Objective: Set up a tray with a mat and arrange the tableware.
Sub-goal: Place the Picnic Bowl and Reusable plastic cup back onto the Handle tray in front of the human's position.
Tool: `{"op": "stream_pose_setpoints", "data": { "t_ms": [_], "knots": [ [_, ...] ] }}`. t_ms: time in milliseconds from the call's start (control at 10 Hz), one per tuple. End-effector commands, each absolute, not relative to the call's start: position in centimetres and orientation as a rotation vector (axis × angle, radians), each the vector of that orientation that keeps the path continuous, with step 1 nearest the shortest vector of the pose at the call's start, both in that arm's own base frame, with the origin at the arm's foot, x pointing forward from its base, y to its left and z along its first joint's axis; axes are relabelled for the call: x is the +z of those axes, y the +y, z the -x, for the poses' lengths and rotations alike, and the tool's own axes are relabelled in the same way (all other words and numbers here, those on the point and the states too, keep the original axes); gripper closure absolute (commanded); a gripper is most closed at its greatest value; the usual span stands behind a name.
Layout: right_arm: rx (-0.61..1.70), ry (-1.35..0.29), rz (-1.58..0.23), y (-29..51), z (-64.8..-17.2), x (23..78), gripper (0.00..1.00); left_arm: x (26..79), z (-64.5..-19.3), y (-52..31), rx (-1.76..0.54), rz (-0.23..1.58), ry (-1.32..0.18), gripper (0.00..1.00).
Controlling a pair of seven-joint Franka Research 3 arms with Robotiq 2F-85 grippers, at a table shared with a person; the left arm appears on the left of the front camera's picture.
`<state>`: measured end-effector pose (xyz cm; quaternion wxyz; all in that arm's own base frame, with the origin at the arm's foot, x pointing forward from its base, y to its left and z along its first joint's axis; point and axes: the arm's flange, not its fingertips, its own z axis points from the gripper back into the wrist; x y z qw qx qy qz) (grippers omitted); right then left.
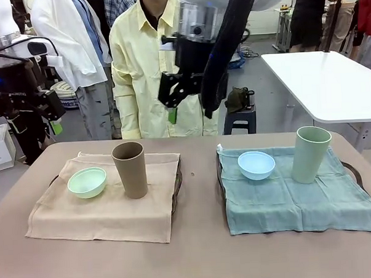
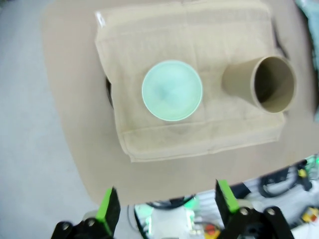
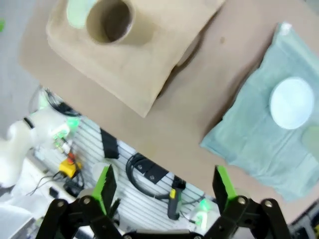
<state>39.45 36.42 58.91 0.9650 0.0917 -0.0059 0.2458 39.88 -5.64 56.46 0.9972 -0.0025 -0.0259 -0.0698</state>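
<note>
At the far left of the front view, the left gripper (image 1: 54, 117) hangs in the air above the left edge of the table (image 1: 196, 249), well above everything. In the left wrist view its two green-padded fingers (image 2: 108, 206) stand wide apart with nothing between them.

Left of the centre, a beige mat (image 1: 108, 204) lies over a dark tray (image 1: 177, 182), of which only the rim shows at the right side of the mat. On this mat the mint green bowl (image 1: 87, 182) sits at the left, and the brown tumbler (image 1: 131, 170) stands upright just beside it on the right, not touching it.

In the upper middle of the frame, the right gripper (image 1: 172, 101) hangs high above the table, in front of a person in a yellow shirt (image 1: 136, 67). In the right wrist view its fingers (image 3: 105, 185) are spread open and hold nothing.

In the right half, a teal mat (image 1: 293, 199) covers a second tray (image 1: 357, 173), whose dark rim shows at the right side. The light blue bowl (image 1: 256, 165) rests on the upper left part of this mat. The pale green tumbler (image 1: 310, 154) stands upright to the right of it, a little apart.
</note>
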Motion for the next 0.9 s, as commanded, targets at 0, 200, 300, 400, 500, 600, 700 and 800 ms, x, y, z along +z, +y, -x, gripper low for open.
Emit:
{"op": "stream_pose_setpoints", "data": {
  "t_ms": [0,200,300,400,500,600,700,800],
  "knots": [
    [0.338,-0.001,-0.256,30.4,-41.7,58.1,0.0,55.6,-40.9,-3.3,-0.138,0.148,0.023,0.0],
    [0.202,-0.002,-0.278,23.6,-42.5,57.6,0.0,54.6,-42.6,-2.0,-0.165,0.285,0.06,0.0],
    [0.162,0.006,-0.28,20.5,-41.8,57.6,0.0,54.9,-43.0,-1.5,-0.194,0.326,0.065,0.0],
    [0.134,0.0,-0.298,17.6,-41.0,57.8,0.0,55.3,-43.4,-1.1,-0.22,0.387,0.059,0.0],
    [0.142,-0.003,-0.318,14.8,-39.9,58.1,0.0,55.7,-43.8,-0.5,-0.241,0.457,0.049,0.0],
    [0.122,-0.019,-0.338,12.1,-38.8,58.5,0.0,56.3,-44.1,0.2,-0.242,0.504,0.031,0.0],
    [0.123,-0.03,-0.435,9.6,-37.0,58.6,0.0,57.5,-43.7,1.2,-0.221,0.545,0.016,0.0],
    [0.124,-0.058,-0.543,7.0,-35.8,58.6,0.0,57.8,-44.0,2.1,-0.181,0.592,-0.011,0.0]
  ]
}}
